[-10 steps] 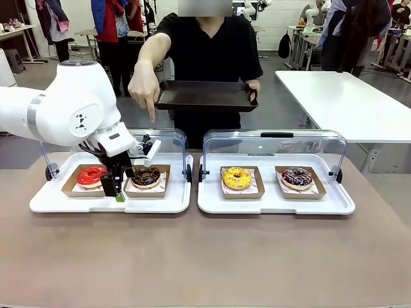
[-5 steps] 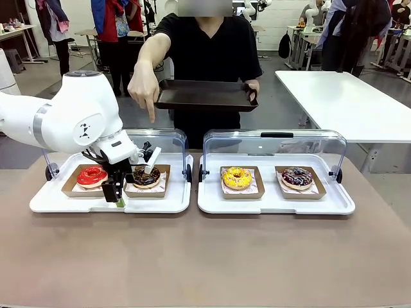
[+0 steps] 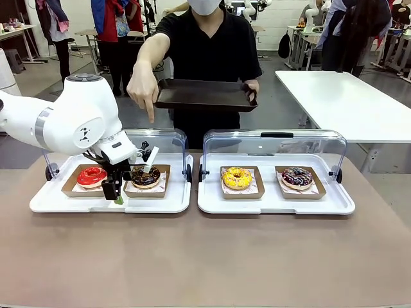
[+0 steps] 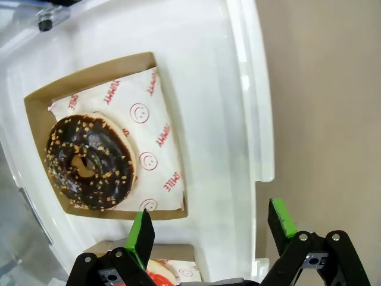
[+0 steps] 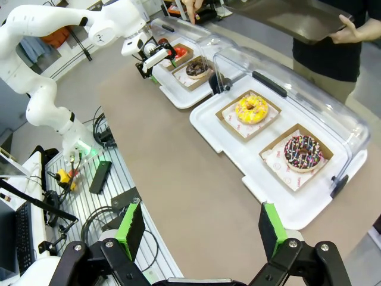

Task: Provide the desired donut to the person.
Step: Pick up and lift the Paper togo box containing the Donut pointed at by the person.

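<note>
The person (image 3: 209, 48) in a black T-shirt stands at the far side, holding a dark tray (image 3: 205, 95) in one hand and pointing a finger (image 3: 151, 114) down at the left case. Below it lies a chocolate donut with nut bits (image 3: 146, 176) (image 4: 89, 162) in a cardboard tray, beside a red donut (image 3: 92, 174). My left gripper (image 3: 115, 191) (image 4: 211, 229) hangs open over the white tray's front, between the two donuts and holding nothing. High above the table's near side, my right gripper (image 5: 200, 229) is open and empty.
The right white case (image 3: 276, 204) holds a yellow donut (image 3: 237, 178) (image 5: 251, 108) and a sprinkled chocolate donut (image 3: 297, 176) (image 5: 302, 151). Both clear lids (image 3: 275, 146) stand raised at the back. The left white tray (image 4: 208, 119) has a raised rim. Bare brown table (image 3: 205, 256) lies in front.
My left arm's elbow has shifted slightly to the right, and its gripper has settled a little lower at the tray's front. The person's pointing hand has stayed still.
</note>
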`<act>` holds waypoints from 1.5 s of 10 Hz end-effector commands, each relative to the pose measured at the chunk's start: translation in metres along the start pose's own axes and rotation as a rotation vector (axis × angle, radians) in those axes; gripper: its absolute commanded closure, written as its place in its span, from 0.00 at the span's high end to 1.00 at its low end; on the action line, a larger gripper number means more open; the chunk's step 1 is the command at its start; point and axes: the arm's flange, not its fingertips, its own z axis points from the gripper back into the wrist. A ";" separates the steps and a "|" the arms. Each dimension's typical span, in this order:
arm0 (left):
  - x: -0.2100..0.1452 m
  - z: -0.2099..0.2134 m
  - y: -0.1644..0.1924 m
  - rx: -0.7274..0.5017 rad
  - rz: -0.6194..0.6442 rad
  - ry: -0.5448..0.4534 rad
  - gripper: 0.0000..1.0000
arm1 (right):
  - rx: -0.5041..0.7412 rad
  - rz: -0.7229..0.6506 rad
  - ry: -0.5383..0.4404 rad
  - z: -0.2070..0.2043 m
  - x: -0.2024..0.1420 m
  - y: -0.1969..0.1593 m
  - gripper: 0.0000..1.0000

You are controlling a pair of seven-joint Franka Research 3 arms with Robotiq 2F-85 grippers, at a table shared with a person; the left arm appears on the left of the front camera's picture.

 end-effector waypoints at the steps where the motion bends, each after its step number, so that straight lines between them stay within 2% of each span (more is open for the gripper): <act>1: 0.004 -0.006 0.013 0.003 0.019 0.014 1.00 | 0.019 0.012 -0.032 -0.001 0.002 -0.002 1.00; 7: 0.010 -0.011 0.006 -0.022 0.008 0.015 1.00 | 0.019 0.012 -0.032 -0.001 0.002 -0.002 1.00; 13: 0.012 -0.025 0.014 -0.044 0.012 0.020 1.00 | 0.019 0.012 -0.032 -0.001 0.002 -0.002 1.00; 14: 0.012 -0.025 0.013 -0.033 0.006 0.017 0.45 | 0.019 0.012 -0.032 -0.001 0.002 -0.002 1.00; 15: 0.013 -0.024 0.012 -0.028 0.000 0.020 0.40 | 0.019 0.012 -0.032 -0.001 0.002 -0.002 1.00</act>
